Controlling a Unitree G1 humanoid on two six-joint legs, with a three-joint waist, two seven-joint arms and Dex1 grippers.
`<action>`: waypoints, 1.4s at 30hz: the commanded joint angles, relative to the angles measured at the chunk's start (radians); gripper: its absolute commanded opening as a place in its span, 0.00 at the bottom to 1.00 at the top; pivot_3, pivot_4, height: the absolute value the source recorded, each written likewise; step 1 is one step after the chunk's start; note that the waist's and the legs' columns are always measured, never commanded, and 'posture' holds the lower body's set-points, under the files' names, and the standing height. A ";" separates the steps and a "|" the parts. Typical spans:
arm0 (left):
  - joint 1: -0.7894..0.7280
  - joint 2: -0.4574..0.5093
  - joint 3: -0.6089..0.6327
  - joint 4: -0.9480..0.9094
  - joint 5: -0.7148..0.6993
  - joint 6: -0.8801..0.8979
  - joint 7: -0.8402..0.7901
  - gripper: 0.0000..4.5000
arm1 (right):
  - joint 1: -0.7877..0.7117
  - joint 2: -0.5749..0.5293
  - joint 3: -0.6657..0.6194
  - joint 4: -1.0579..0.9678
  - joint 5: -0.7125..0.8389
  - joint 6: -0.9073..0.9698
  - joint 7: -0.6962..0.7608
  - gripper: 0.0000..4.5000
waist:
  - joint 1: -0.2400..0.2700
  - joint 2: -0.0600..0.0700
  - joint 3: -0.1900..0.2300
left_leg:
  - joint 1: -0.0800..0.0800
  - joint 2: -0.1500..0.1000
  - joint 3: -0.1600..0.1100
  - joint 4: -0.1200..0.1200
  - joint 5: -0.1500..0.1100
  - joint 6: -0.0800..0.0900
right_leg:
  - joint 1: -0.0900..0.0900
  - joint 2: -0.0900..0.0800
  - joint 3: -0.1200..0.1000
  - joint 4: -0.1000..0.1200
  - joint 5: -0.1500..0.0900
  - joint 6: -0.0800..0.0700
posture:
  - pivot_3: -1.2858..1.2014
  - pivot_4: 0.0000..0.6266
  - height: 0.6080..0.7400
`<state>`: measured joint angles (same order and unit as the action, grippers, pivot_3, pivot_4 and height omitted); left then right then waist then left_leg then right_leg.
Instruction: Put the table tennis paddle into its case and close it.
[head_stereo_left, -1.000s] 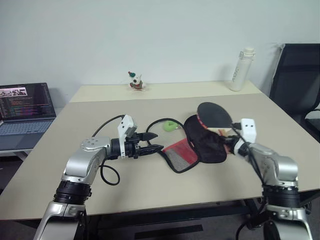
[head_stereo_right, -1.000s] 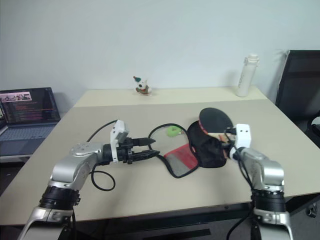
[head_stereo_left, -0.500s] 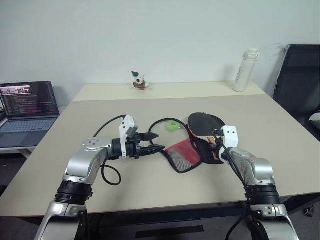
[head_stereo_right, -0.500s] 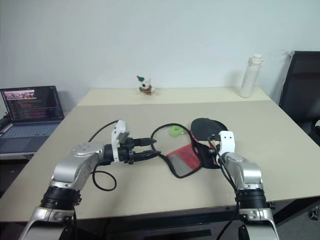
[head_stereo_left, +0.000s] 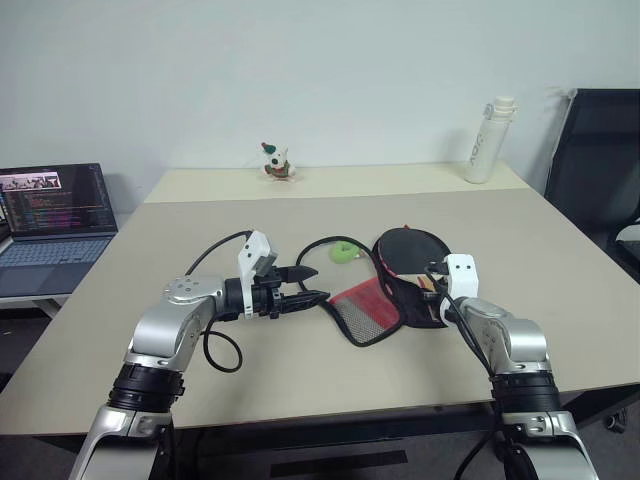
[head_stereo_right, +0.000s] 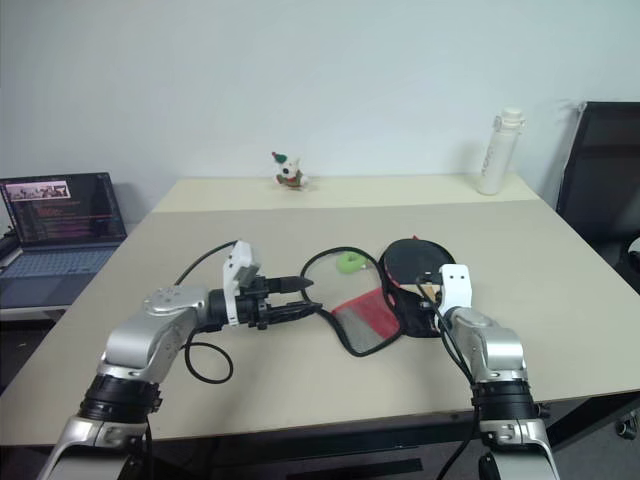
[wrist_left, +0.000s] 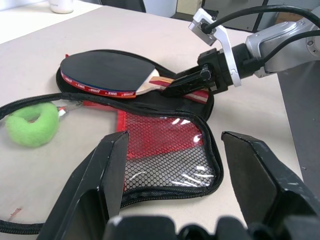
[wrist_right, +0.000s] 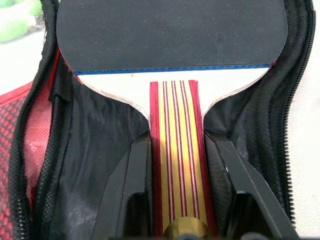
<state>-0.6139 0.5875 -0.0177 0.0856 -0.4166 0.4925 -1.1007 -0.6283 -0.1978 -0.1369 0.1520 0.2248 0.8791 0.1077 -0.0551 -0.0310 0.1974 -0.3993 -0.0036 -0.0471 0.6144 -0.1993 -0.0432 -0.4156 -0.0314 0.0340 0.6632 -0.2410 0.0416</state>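
The right gripper (wrist_right: 176, 200) had its jaws clamped on the striped wooden handle of the table tennis paddle (wrist_left: 107, 70), one jaw on each side of it. The paddle lay on the opened black lining of the case (head_stereo_left: 395, 290), its round black face towards the far edge of the counter (head_stereo_left: 300, 385) and its handle towards the near edge. The case's red mesh flap (wrist_left: 165, 160) was spread flat beside it, on the side towards the counter's left edge, with the lime-green pull (head_stereo_left: 343, 250) just beyond, on the counter.

The left gripper (head_stereo_left: 312, 285) hovered near the mesh flap's edge with its jaws apart and nothing between them.

The step in hand looked like seating the paddle in the case; the blade seemed already within the zipper outline, so this was judged nearly done. Next, the right jaws would need to let go of the handle and draw back clear of the case. The left gripper could then take the flap and fold it over the paddle before the zipper is run round the edge.
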 joint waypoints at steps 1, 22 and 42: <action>-0.003 0.008 0.018 -0.037 -0.012 -0.006 0.007 0.72 | -0.014 0.018 -0.004 -0.019 -0.001 -0.028 -0.014 0.44 | -0.001 0.000 0.000 | 0.000 0.000 0.000 0.000 0.000 0.000 | 0.000 0.000 0.000 0.000 0.000 0.000 | 0.52 0.24 1.00; -0.033 -0.023 -0.067 0.319 0.228 -0.192 0.124 0.33 | 0.060 -0.378 -0.012 -0.595 0.394 0.285 0.506 0.99 | 0.006 -0.001 -0.001 | 0.000 0.000 -0.001 0.000 0.000 0.000 | 0.001 0.000 -0.002 -0.002 0.000 0.000 | 0.52 0.24 1.00; -0.345 -0.329 -0.108 0.894 0.374 -0.490 0.191 0.00 | 0.129 -0.434 -0.043 -0.610 0.420 0.259 0.476 0.99 | 0.026 -0.003 0.000 | -0.002 -0.002 -0.004 0.004 0.000 0.000 | 0.004 -0.002 -0.006 -0.003 0.000 0.001 | 0.52 0.24 1.00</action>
<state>-0.9215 0.2818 -0.1199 0.9909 -0.0472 0.0351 -0.8976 -0.4987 -0.6160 -0.1421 -0.4253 0.6302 1.1589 0.5854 -0.0290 -0.0337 0.1969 -0.4014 -0.0059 -0.0519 0.6189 -0.1995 -0.0430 -0.4114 -0.0338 0.0273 0.6602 -0.2407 0.0429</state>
